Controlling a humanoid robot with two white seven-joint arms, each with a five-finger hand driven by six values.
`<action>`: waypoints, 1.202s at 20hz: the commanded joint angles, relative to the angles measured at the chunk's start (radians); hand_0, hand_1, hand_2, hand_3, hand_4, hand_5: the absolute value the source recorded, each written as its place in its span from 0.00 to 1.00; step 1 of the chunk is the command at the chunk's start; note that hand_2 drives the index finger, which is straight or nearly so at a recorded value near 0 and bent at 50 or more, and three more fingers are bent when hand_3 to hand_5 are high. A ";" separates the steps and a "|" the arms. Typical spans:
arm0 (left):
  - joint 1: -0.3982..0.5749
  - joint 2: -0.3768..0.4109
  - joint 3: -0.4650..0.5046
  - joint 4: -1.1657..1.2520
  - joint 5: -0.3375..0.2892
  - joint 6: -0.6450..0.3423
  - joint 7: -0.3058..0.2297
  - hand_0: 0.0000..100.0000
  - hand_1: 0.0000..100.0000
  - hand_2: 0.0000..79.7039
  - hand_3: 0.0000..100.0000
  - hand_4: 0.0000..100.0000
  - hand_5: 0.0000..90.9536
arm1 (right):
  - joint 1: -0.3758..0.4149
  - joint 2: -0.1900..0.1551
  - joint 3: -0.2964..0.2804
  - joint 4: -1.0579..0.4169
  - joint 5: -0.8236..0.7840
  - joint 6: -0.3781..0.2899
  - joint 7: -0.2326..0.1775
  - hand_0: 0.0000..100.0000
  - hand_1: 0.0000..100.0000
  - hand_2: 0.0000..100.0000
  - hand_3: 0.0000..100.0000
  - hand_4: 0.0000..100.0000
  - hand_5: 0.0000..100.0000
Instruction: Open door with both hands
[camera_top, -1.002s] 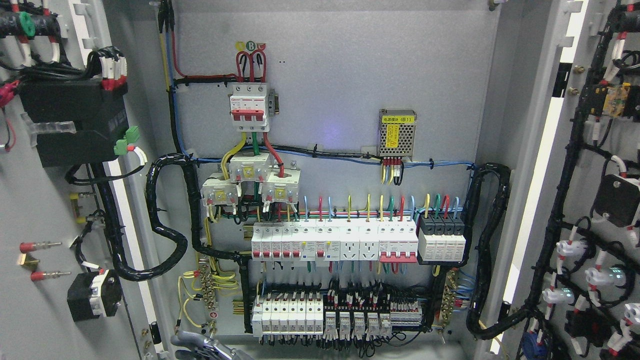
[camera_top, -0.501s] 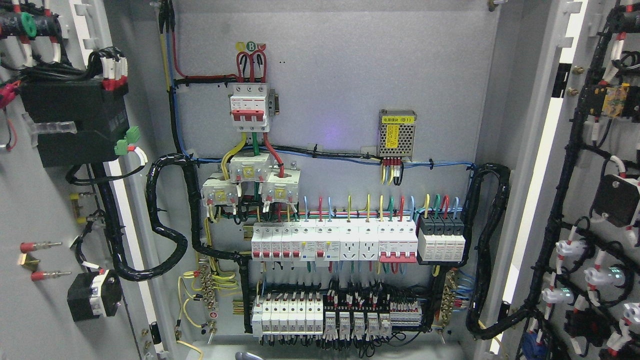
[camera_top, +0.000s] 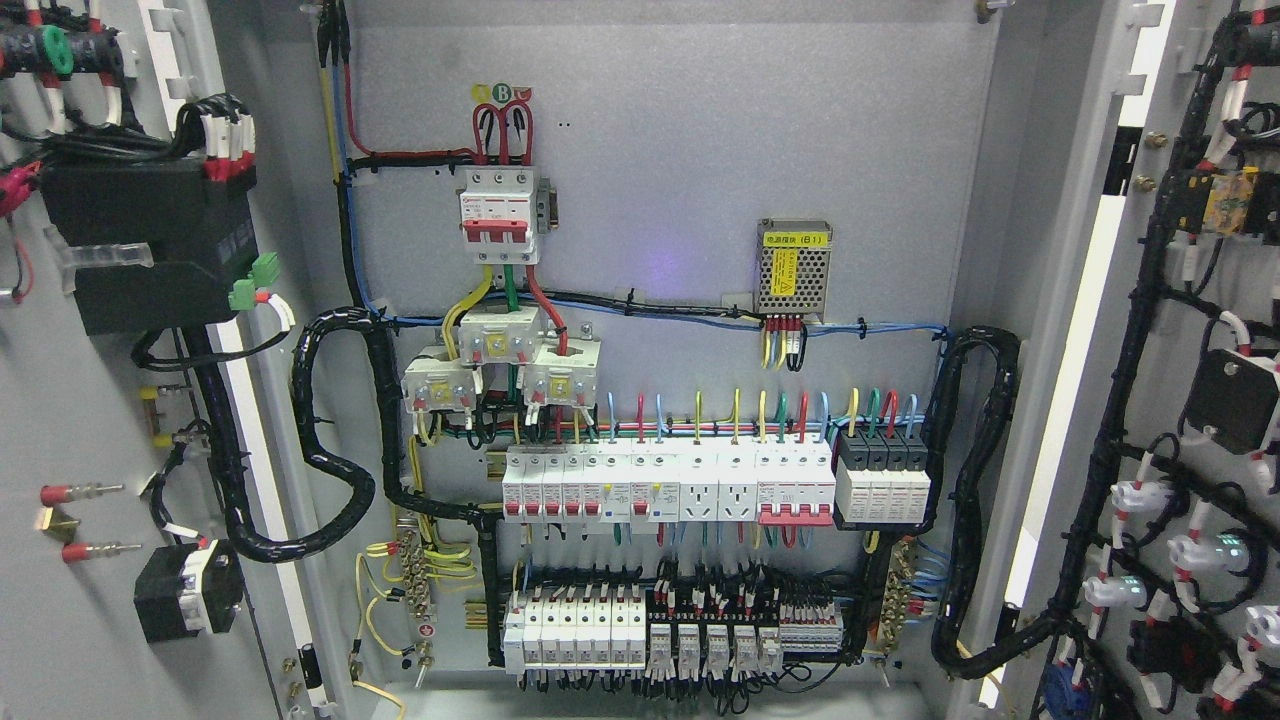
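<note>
The grey electrical cabinet stands with both doors swung wide. The left door (camera_top: 90, 420) fills the picture's left edge, its inner face carrying a black box and wire bundles. The right door (camera_top: 1190, 330) fills the right edge, with black cable looms and white lamp backs on its inner face. Between them the back panel (camera_top: 660, 130) shows a red-handled breaker (camera_top: 497, 215), rows of white breakers (camera_top: 670, 485) and a small perforated power supply (camera_top: 794, 265). Neither of my hands nor arms shows anywhere in the head view.
Thick black conduit loops hang at the left (camera_top: 330, 450) and right (camera_top: 975, 500) of the cabinet interior. Coloured wires run between the breaker rows. The cabinet's bottom lip (camera_top: 640, 700) lies along the lower edge.
A grey hand that showed at the bottom edge left of the middle one second ago sank lower, then left the picture. The doors have not moved.
</note>
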 joint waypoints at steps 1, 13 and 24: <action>-0.019 0.048 -0.039 -0.286 0.005 -0.067 -0.001 0.12 0.39 0.00 0.00 0.00 0.00 | 0.093 -0.068 -0.170 -0.246 0.005 -0.008 0.006 0.12 0.39 0.00 0.00 0.00 0.00; -0.169 -0.028 -0.036 -0.343 0.002 -0.379 -0.001 0.12 0.39 0.00 0.00 0.00 0.00 | 0.142 -0.154 -0.285 -0.391 0.005 -0.255 0.006 0.12 0.39 0.00 0.00 0.00 0.00; -0.259 -0.154 0.030 -0.409 -0.018 -0.644 0.002 0.12 0.39 0.00 0.00 0.00 0.00 | 0.144 -0.192 -0.420 -0.400 0.001 -0.278 0.006 0.12 0.39 0.00 0.00 0.00 0.00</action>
